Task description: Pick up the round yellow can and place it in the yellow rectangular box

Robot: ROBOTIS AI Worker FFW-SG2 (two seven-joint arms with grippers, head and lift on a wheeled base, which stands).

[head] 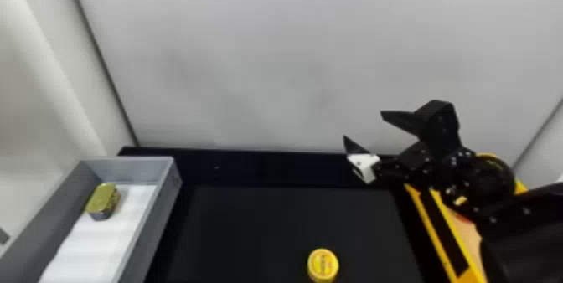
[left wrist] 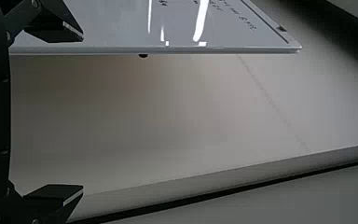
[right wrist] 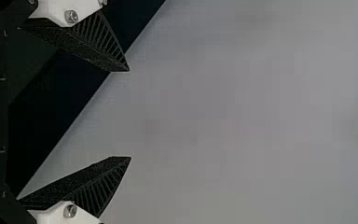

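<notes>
The round yellow can (head: 323,264) is sitting upright at the bottom of the head view, right of centre, its round lid facing up; standing like that, it is probably offering its sides to a grasp from above. The dark surface (head: 272,219) is carrying it, nothing is touching its sides, and so there should be room for a finger on each flank.

At the lower right, what is probably the yellow rectangular box (head: 455,238) is lying partly behind the right arm (head: 519,227), likely set there to be within that arm's short reach. The right hand (head: 362,124) is hanging above and beyond the can, fingers spread and holding nothing; it will likely be needing to come back and down, keeping its tips clear of the box's edge.

At the lower left, a grey bin (head: 157,223) is holding a gold tin (head: 103,200) on a white liner (head: 104,240), seemingly playing no part here. In the left wrist view the left hand (left wrist: 83,113) is waiting empty, fingers parted, presumably leaving the work to the right.
</notes>
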